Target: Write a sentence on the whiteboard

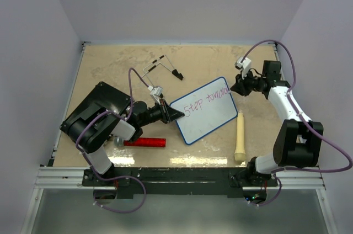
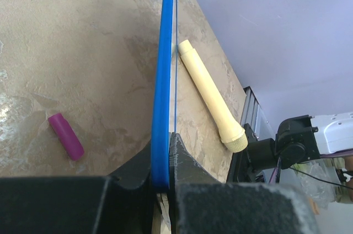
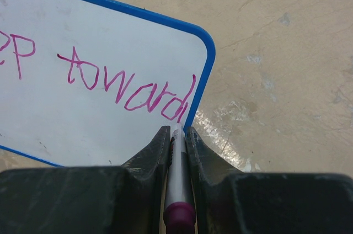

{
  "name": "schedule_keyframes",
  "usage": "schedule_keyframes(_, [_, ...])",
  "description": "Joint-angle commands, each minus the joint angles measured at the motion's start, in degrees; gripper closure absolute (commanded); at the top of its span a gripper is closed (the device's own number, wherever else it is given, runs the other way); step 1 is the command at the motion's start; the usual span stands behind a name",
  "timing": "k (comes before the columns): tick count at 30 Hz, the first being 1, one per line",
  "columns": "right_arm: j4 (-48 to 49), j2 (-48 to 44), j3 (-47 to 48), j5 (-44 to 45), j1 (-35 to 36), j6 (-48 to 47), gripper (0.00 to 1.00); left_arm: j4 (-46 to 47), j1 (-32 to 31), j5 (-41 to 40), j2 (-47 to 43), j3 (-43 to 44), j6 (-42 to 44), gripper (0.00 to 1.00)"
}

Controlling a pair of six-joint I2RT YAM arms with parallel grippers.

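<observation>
- the whiteboard (image 1: 205,113) lies tilted in the middle of the table (image 1: 110,63). From the left wrist cam you only get its blue rim edge-on (image 2: 163,68), so the writing face doesn't show there at all
- the sentence (image 3: 127,82) reads "Step toward" from above. In the right wrist view the start is chopped off at the frame edge, so it's just "ep toward"
- the left gripper (image 1: 175,114) is clamped shut on the board's left corner, with the rim pinched between its fingers (image 2: 182,157). That corner is buried under the jaws from above
- the right gripper (image 3: 177,132) is squeezed tight on a marker (image 3: 177,190) at the board's far right corner. The tip sits right at the end of the "d", and most of the barrel is visible between the fingers
- a cream stick (image 1: 240,137) lies just beside the board's near right edge, not touching it
- a purple cap (image 2: 66,136) sits across the rim from the stick. I can't find it from above
- a red tube (image 1: 144,142) lies left of the board's near corner, next to the left arm
- a black slab (image 1: 99,107) is well left of the board, partly covered by the left arm
- a thin black wire frame (image 1: 162,65) sits beyond the board's far left side, too small to identify
</observation>
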Motion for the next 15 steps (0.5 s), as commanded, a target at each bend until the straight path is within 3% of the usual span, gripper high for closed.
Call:
schedule_keyframes(1, [-1.3, -0.9, -0.4, 2.0, -0.7, -1.8, 1.0, 4.1, -0.2, 1.1, -0.3, 0.4, 3.5, 1.0])
schedule_keyframes(8, [-3.8, -2.7, 0.8, -2.5, -0.9, -4.2, 1.0, 4.1, -0.1, 0.9, 0.1, 0.4, 3.4, 1.0])
schedule_keyframes(15, [-20.5, -4.2, 8.0, -17.4, -0.9, -14.0, 1.0, 4.2, 0.1, 0.4, -0.1, 0.5, 3.1, 1.0])
